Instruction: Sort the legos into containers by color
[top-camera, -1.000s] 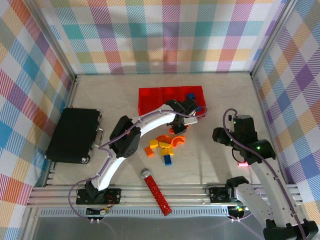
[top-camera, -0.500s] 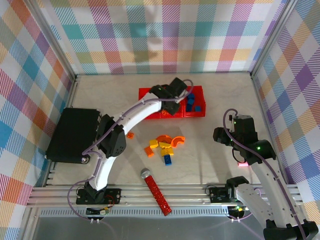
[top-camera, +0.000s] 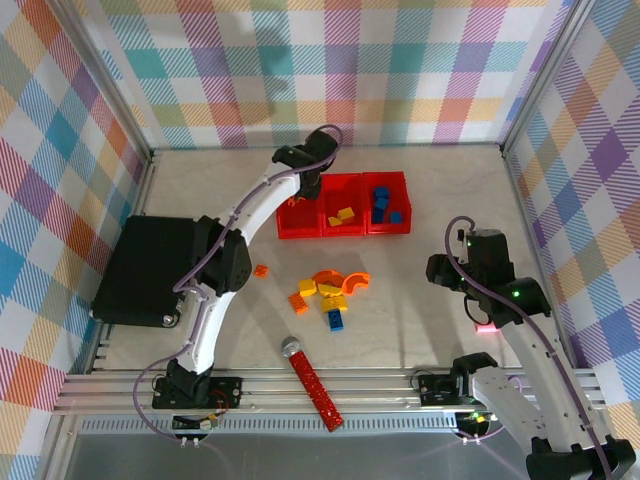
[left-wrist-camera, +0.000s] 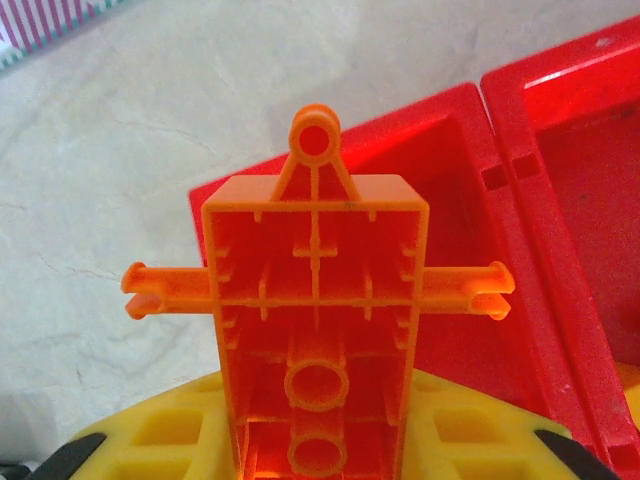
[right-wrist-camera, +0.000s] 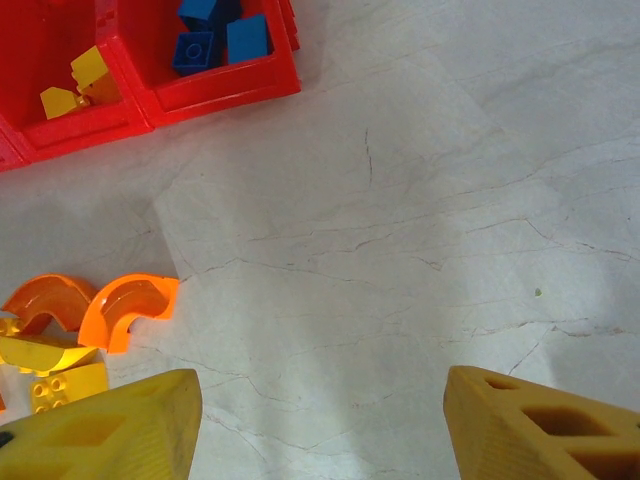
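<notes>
The pale stone-look table (top-camera: 440, 190) carries a black case (top-camera: 148, 270) at the left of the overhead frame. At upper centre sits the row of three red bins (top-camera: 343, 232), with yellow bricks (top-camera: 343, 216) in the middle one and blue bricks (top-camera: 383, 203) in the right one. The left gripper (left-wrist-camera: 318, 440) hovers over the left bin (left-wrist-camera: 455, 130), its jaws pinching an orange pegged brick (left-wrist-camera: 316, 290). At the right of the overhead frame, the right gripper (right-wrist-camera: 320, 430) has its jaws spread with nothing between them. Loose legos (top-camera: 328, 290) lie mid-frame, with a stray orange brick (top-camera: 261, 270) apart to their left.
</notes>
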